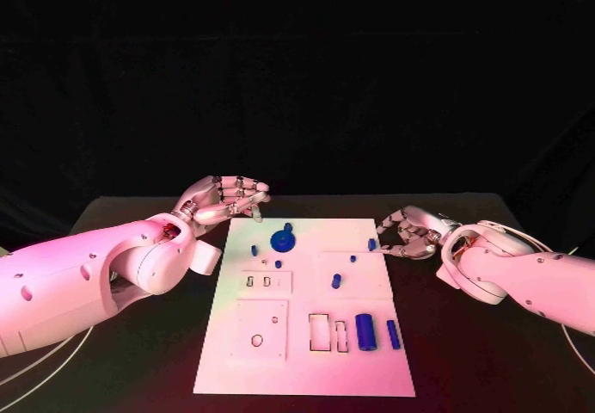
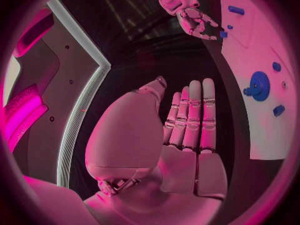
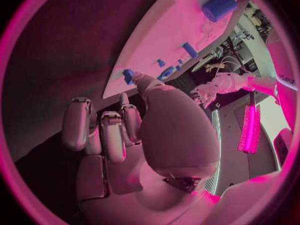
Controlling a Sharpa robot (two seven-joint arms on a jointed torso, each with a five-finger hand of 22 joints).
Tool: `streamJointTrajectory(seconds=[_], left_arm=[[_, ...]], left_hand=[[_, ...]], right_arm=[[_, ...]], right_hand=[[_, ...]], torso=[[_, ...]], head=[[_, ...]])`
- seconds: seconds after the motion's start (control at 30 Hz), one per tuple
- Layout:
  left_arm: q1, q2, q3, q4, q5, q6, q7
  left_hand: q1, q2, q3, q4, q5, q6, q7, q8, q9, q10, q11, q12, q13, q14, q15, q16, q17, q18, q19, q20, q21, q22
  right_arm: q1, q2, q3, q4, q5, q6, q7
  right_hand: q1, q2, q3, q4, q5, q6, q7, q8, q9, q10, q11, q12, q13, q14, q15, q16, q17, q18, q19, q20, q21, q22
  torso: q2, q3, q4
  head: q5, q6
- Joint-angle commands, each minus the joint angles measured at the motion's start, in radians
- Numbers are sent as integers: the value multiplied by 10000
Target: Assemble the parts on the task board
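The left robot hand (image 1: 226, 200) is hovering empty, fingers apart, just off the board's (image 1: 310, 361) far corner, the blue gear (image 1: 284, 237) lying near it. The right robot hand (image 1: 410, 232) is hovering beside the opposite edge, fingers curled loosely, holding nothing. Approaching the gear from above would probably serve best.

Bare task board (image 1: 325, 366) near edge (blue gear (image 1: 284, 237) lying flat farther back)
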State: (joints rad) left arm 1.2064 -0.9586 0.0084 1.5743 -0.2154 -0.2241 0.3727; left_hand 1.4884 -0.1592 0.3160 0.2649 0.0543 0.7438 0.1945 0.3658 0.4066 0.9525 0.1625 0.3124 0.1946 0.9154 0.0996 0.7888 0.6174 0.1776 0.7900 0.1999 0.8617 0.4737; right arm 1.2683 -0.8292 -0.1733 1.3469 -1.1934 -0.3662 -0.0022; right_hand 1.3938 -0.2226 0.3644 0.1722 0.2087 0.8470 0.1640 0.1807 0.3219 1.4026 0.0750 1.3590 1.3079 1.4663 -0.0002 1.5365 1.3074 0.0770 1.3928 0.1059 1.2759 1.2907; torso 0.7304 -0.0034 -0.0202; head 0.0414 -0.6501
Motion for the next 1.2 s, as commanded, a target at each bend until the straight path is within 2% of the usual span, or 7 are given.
streamJointTrajectory(seconds=[0.03,0.17,0.3,0.37,0.47,0.77,1.2], left_arm=[[2,12,6,19,29,208,129],[2,9,6,22,26,217,118],[2,10,6,14,21,212,103],[2,17,6,15,20,216,98],[2,21,6,21,18,216,94],[1,25,6,29,17,210,84],[1,5,6,34,17,177,62]], left_hand=[[71,8,-54,-5,-45,79,247,62,8,11,-63,36,-17,91,-53,-14,-17,75,126,-25,32,3],[73,8,-60,4,-46,83,246,55,7,9,-68,46,-24,168,-67,6,-18,75,228,-47,93,20],[77,7,-60,4,-46,84,246,53,7,7,-70,48,-25,187,-70,12,-18,75,251,-53,108,25],[77,7,-60,4,-46,84,246,53,7,7,-70,48,-25,187,-70,12,-18,75,251,-53,108,25],[77,7,-60,4,-46,84,246,53,7,7,-70,48,-25,187,-70,12,-18,75,251,-53,108,25],[80,7,-61,5,-46,75,259,44,4,-1,-65,47,-29,204,-73,16,-18,74,275,-59,125,30],[80,10,-63,12,-45,49,289,24,-2,-25,-49,40,-37,228,-68,20,-19,70,310,-67,150,37]], right_arm=[[-24,90,1,-94,-106,-16,-179],[-41,206,1,-203,-110,35,-235],[-49,303,1,-274,-177,80,-309],[-51,345,1,-313,-203,117,-341],[-53,410,1,-369,-244,124,-379],[-77,583,0,-474,-374,189,-403],[-141,706,0,-494,-432,282,-410]], right_hand=[[57,28,8,-29,53,-13,-49,-48,10,15,-27,36,224,829,-29,-18,1701,-3,44,-38,-23,-3],[53,42,13,-23,53,-17,-47,-52,10,16,-26,36,224,830,-28,-18,1701,-3,43,-38,-26,-4],[63,74,34,-23,51,-20,-43,-56,10,16,-25,35,223,830,-26,-18,1702,-4,44,-38,-26,-1],[95,109,68,-39,46,-16,-42,-58,13,27,-25,46,236,830,-25,-17,1703,-5,49,-38,-22,6],[127,145,110,-59,49,34,-59,-38,25,56,-27,76,270,832,-42,-15,1710,-4,50,-44,-25,10],[136,233,265,-100,46,350,-157,85,85,156,-105,162,364,847,-164,7,1768,-16,99,-137,39,98],[99,238,300,-98,-3,458,-181,119,100,185,-126,186,391,850,-202,10,1777,-18,104,-172,40,110]], torso=[[-9,0,-4],[-13,-2,-8],[-12,18,-26],[-16,1,-2],[-19,-9,-10],[-14,-3,5],[-16,-4,-7]], head=[[3,-43],[30,-48],[57,-17],[47,-25],[48,-39],[54,-67],[83,-117]])
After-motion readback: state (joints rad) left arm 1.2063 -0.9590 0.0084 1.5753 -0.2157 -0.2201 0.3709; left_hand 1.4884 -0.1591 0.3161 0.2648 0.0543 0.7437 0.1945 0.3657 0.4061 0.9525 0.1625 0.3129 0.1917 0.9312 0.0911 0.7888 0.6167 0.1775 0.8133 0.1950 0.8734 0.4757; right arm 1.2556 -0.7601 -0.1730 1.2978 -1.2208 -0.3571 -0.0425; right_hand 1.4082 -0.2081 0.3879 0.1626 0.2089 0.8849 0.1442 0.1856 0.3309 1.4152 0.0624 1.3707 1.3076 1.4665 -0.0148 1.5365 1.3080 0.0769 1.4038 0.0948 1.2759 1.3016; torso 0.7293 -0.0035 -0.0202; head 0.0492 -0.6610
